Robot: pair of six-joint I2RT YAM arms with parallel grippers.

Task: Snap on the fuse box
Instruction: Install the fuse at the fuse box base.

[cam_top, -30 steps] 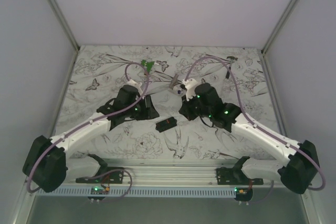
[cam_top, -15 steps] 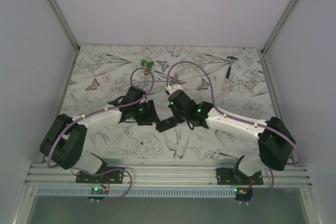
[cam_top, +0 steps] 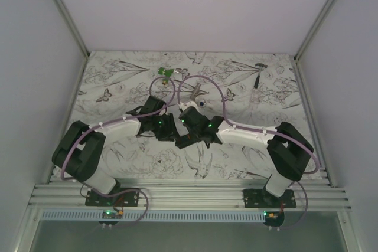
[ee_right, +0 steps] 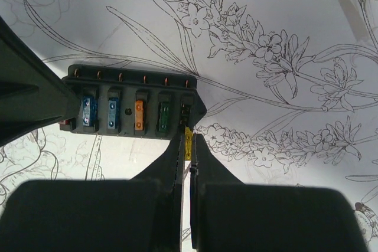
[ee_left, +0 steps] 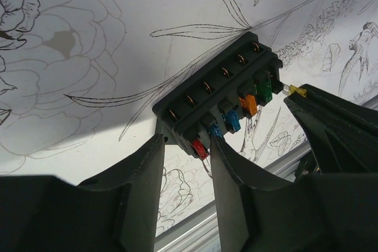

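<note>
The fuse box [ee_left: 215,100] is a black rectangular box lying on the patterned table, with red, blue, orange and green fuses in a row. It also shows in the right wrist view [ee_right: 133,107]. My left gripper [ee_left: 186,143] straddles the box's red-fuse end, with a finger against each side. My right gripper [ee_right: 188,141] is shut on a small yellow fuse [ee_right: 188,143], whose tip is at the empty slot at the box's other end. In the top view both grippers meet at the table's centre [cam_top: 180,136] and hide part of the box.
A green clip-like piece [cam_top: 166,73] lies at the back. A grey metal tool [cam_top: 194,92] lies just behind the grippers. A small hammer [cam_top: 258,74] lies at the back right. The metal rail [cam_top: 189,193] runs along the near edge.
Both arms have swung in toward the centre. My right gripper came down and left to the box's end. My left gripper moved onto the box's other end.
</note>
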